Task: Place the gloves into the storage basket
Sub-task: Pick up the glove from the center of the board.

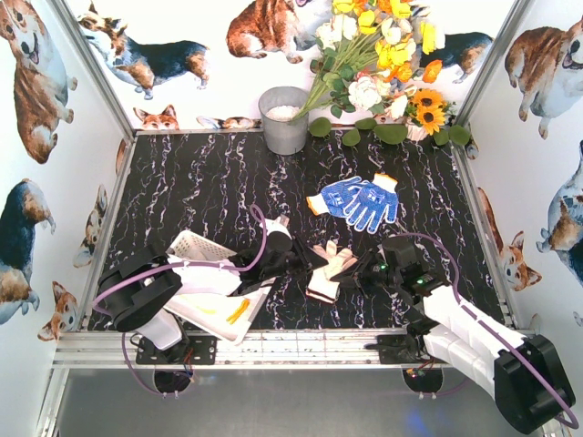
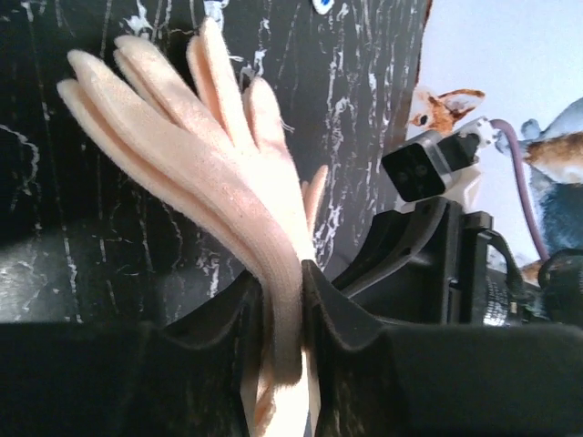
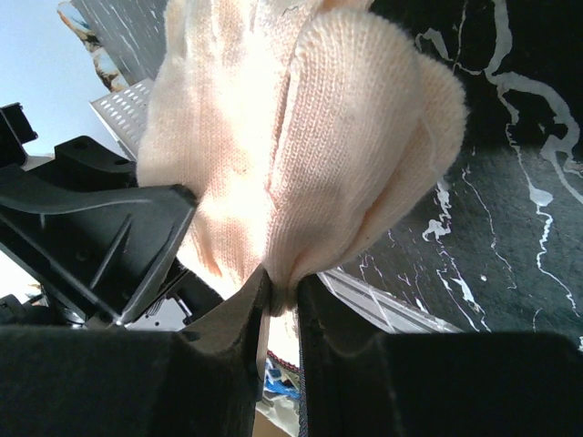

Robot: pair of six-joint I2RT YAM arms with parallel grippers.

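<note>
The basket (image 1: pixel 196 244) sits front left. Beside it, the left end effector (image 2: pixel 282 305) is closed on the cream glove (image 2: pixel 209 173) over the near middle of the counter (image 1: pixel 200 182). The right end effector (image 3: pixel 281 293) pinches the same glove. It would be best for the right to release first, then the left to carry it left into the basket without tugging.

The left tool (image 2: pixel 290 319) is pinching a cream glove (image 2: pixel 200 155) between its black fingers; the glove's fingers are fanning out over the black marbled table (image 2: pixel 55 182); the right arm (image 2: pixel 428 255) is sitting close beside it, trailing a purple cable (image 2: pixel 519 173).
</note>
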